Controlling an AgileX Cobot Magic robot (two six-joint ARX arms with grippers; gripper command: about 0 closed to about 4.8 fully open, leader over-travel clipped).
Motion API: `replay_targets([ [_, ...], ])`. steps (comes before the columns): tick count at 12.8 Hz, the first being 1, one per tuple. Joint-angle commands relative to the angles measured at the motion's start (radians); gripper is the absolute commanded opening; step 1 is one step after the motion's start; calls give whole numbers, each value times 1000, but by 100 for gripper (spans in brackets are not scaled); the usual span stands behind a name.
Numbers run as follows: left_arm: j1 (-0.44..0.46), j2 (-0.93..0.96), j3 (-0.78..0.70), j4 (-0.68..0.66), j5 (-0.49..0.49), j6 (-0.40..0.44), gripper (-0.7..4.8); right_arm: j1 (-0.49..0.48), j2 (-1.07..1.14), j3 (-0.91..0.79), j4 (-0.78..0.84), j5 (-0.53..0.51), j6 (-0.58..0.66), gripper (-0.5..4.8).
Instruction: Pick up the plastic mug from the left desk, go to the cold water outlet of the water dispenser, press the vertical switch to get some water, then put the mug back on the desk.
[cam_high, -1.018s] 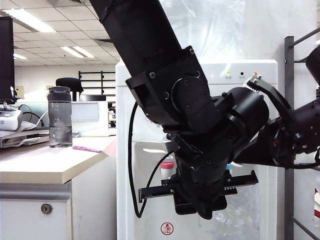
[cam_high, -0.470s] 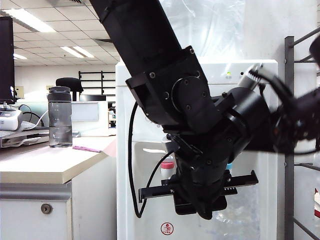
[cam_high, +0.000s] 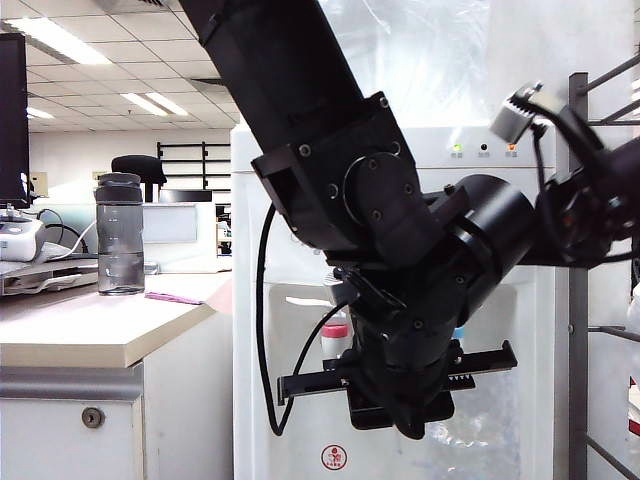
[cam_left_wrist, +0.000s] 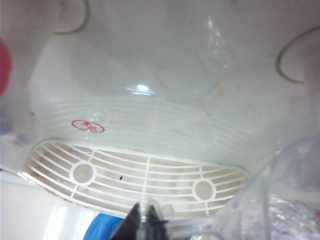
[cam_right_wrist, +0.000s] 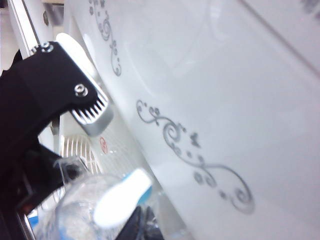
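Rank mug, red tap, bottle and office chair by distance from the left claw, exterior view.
1. Mug, held in the left claw.
2. Red tap, just beside it.
3. Bottle, left on the desk.
4. Chair, far background.

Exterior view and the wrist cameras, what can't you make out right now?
Plastic mug: water level unreadable; the left arm mostly hides it in the exterior view, wrist views blur it.
Left gripper, above the drip grille: its grip is cut off by the left wrist view's edge.
Right gripper, beside the water dispenser front: one finger shows, so open or shut is unclear.
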Motion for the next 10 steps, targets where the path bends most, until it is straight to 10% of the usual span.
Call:
replay_targets([
  [1,-3,-8,6,21,-7,-2,-6,-29,-41,3,-32,5,-8,-1],
  [10,2,-8,6,36,80,60,-6,-89,-228,4,-31,1,26,-1],
])
